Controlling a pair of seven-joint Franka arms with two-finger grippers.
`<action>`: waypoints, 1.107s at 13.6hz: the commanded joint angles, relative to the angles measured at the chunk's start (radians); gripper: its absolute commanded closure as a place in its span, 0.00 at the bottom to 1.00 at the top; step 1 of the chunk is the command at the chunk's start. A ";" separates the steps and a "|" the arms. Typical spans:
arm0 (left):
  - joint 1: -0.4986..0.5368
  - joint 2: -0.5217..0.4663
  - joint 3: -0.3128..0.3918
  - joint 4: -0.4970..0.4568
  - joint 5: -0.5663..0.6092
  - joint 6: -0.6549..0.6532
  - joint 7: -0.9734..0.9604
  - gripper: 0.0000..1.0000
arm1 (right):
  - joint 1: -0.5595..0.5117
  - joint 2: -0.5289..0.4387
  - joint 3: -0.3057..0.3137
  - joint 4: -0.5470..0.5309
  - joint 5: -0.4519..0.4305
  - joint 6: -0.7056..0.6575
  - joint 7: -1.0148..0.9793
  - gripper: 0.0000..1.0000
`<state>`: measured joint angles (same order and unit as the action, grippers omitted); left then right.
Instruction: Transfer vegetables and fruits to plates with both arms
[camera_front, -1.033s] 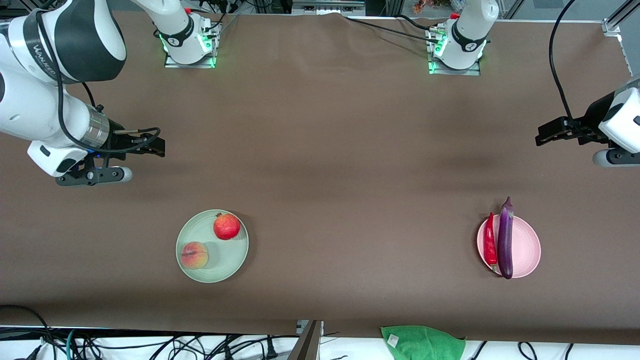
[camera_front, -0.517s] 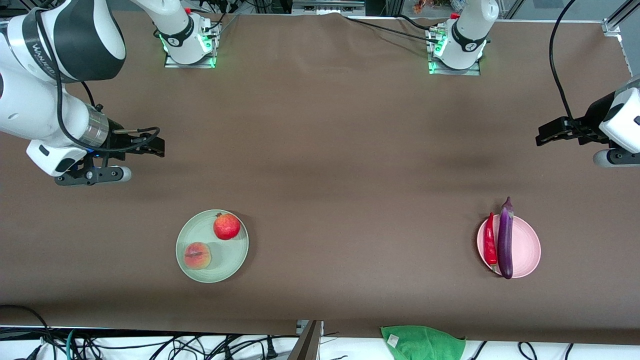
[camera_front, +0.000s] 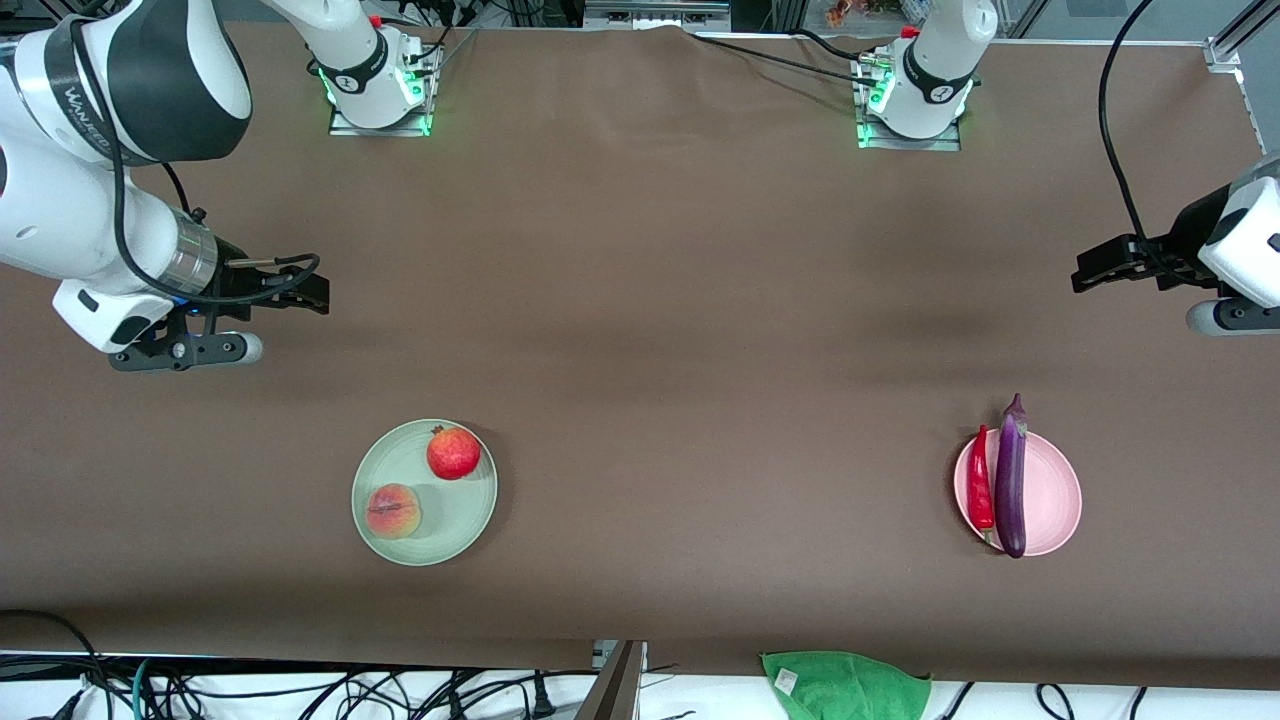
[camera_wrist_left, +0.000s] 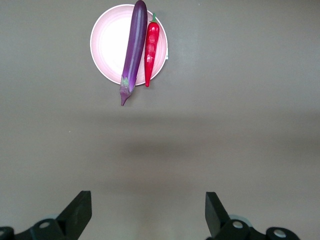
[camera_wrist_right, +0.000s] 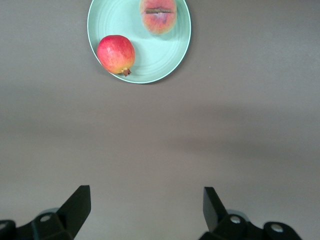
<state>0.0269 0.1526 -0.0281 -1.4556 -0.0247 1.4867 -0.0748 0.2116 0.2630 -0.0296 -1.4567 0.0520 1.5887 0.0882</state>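
Pomegranate and peach sit on the mint green plate; eggplant and chili pepper lie touching on the pink plate. Left gripper and right gripper hover over bare tablecloth, fingers apart, holding nothing. No writing fully readable.

We see only part of the peach in the right wrist view, its upper portion cut by the frame edge along with the rim of the mint plate it sits on. The green cloth, nearer the front camera than the pink plate, runs off the front view's edge. The eggplant hides a strip of that pink plate. Both wrist views crop each gripper's fingers at their bases.
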 joint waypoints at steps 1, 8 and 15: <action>0.002 0.015 0.001 0.031 -0.006 -0.009 -0.005 0.00 | -0.003 -0.027 -0.004 -0.019 -0.006 -0.004 -0.004 0.01; 0.002 0.015 0.001 0.031 -0.006 -0.009 -0.005 0.00 | -0.003 -0.024 -0.007 -0.024 -0.009 -0.001 -0.004 0.01; 0.004 0.015 0.001 0.031 -0.007 -0.009 -0.005 0.00 | 0.008 -0.013 -0.003 -0.045 -0.009 0.042 0.013 0.01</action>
<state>0.0272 0.1531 -0.0281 -1.4556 -0.0247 1.4867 -0.0748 0.2171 0.2669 -0.0345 -1.4709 0.0522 1.6097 0.0884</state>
